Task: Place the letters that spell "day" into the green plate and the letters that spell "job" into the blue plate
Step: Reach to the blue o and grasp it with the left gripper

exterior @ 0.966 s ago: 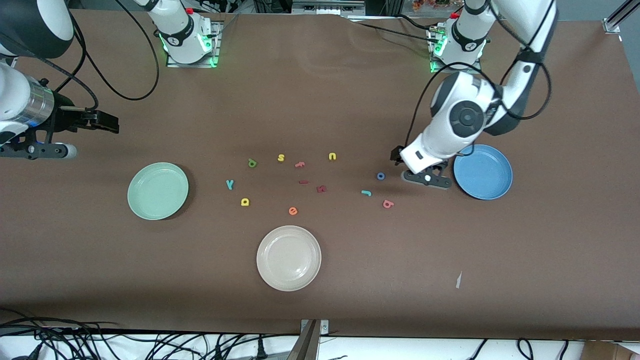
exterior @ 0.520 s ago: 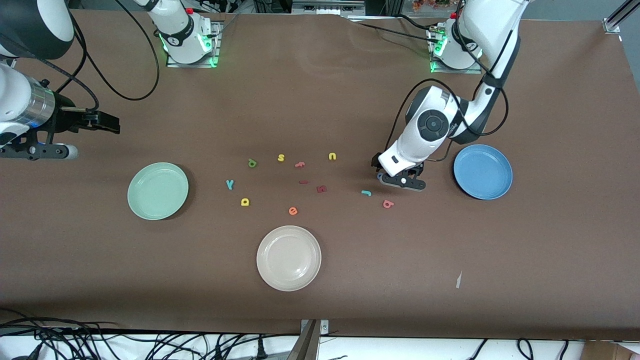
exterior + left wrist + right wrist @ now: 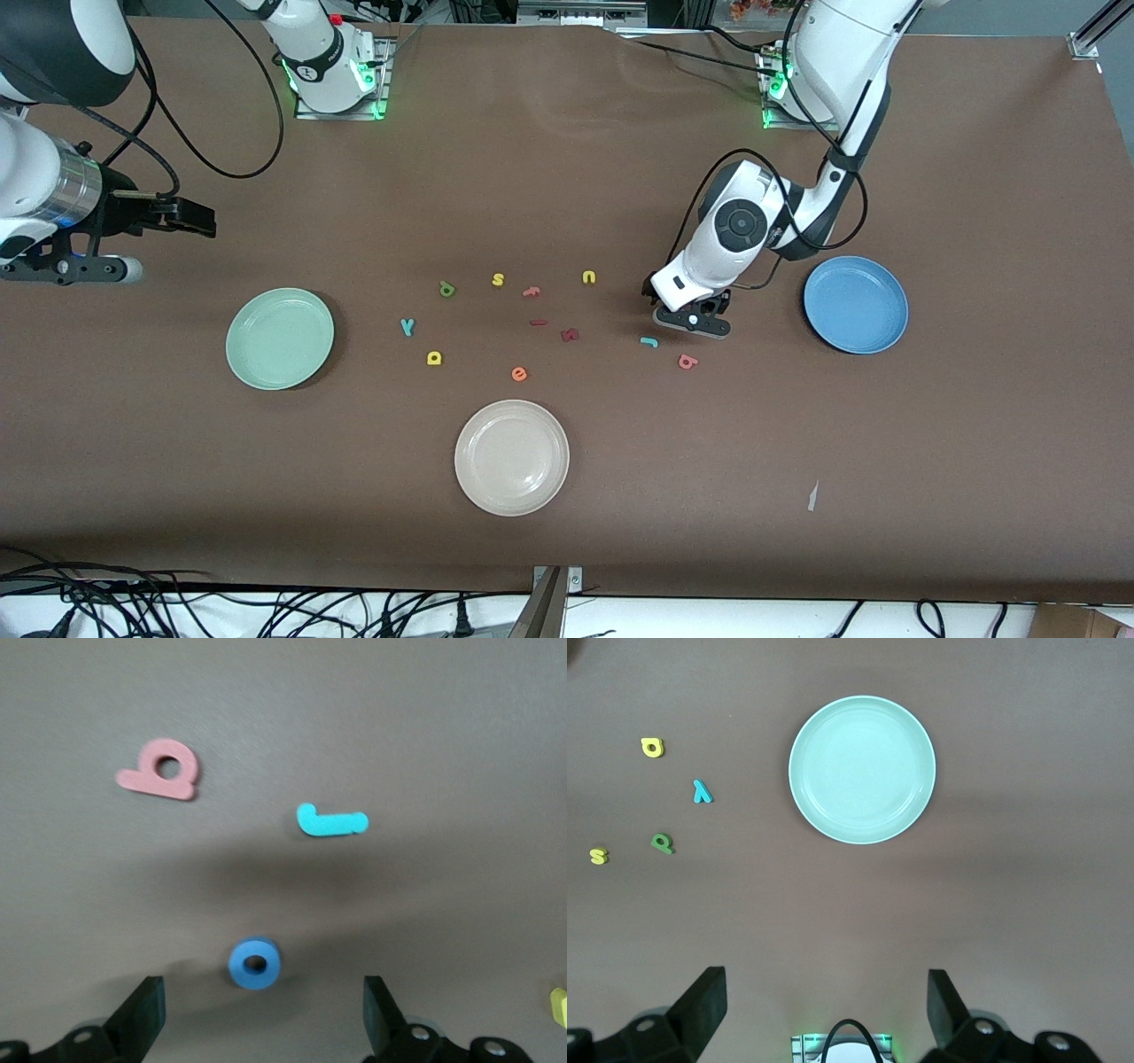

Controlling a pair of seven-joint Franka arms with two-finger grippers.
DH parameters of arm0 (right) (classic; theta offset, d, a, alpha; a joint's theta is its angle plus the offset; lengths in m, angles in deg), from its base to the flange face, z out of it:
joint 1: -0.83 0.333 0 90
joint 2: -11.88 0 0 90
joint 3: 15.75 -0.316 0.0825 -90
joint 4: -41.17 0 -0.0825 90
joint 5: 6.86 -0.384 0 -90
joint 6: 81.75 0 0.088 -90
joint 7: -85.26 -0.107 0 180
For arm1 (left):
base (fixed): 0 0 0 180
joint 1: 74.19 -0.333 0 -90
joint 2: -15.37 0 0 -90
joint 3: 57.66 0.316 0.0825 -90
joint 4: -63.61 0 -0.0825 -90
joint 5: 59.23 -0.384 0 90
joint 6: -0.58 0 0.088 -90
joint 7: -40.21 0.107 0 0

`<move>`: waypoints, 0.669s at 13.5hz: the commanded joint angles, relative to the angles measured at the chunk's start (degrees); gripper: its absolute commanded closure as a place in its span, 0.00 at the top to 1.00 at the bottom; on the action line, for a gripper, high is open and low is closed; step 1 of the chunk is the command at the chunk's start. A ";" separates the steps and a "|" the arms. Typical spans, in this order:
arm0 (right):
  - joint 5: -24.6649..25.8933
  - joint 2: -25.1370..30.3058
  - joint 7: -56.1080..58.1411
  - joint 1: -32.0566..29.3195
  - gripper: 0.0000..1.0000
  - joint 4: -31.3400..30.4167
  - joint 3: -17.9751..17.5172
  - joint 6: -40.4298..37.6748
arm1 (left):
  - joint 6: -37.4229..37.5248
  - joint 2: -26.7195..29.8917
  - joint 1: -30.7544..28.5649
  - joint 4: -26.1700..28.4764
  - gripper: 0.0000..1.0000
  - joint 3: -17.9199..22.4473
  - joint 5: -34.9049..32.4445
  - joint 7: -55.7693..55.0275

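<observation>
My left gripper [image 3: 692, 319] hangs open, low over the blue "o" [image 3: 255, 963], which lies between its fingers in the left wrist view and is hidden under the hand in the front view. The teal "j" [image 3: 649, 341] and salmon "b" [image 3: 687, 361] lie close by, nearer the front camera. The blue plate [image 3: 856, 304] is empty. The yellow "d" [image 3: 434, 358], green "a" [image 3: 446, 288] and teal "y" [image 3: 407, 327] lie beside the empty green plate [image 3: 280, 338]. My right gripper [image 3: 188, 218] waits open above the table at the right arm's end.
A cream plate [image 3: 511, 457] sits near the front camera. Other letters lie mid-table: a yellow "s" [image 3: 498, 279], a yellow "u" [image 3: 589, 277], an orange "e" [image 3: 519, 374], an orange letter [image 3: 531, 291] and two dark red ones [image 3: 570, 335].
My left gripper has swung from beside the blue plate toward the letters and come down over the blue "o". The right arm has stayed put.
</observation>
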 commanded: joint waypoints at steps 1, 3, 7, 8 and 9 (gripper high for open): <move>-0.93 -0.95 0.78 0.04 1.00 0.40 -0.27 1.01 | -0.72 -0.86 1.25 -0.39 0.96 0.75 1.37 0.07; -0.93 -1.04 0.78 0.56 1.00 0.31 -0.44 1.81 | -0.72 -1.04 1.25 -0.39 0.87 0.75 1.19 0.07; -1.28 -1.74 -0.27 1.70 1.00 0.23 -0.53 1.90 | -0.72 -1.83 1.16 -0.39 0.77 0.92 0.84 0.16; -2.68 -2.27 -0.27 1.71 1.00 0.14 -0.53 2.16 | -0.72 -1.92 1.16 -0.48 0.77 0.92 0.84 0.16; -4.17 -2.62 -0.62 1.88 1.00 -0.30 -0.53 2.60 | -0.72 -2.01 1.08 -0.57 0.78 0.92 0.93 0.16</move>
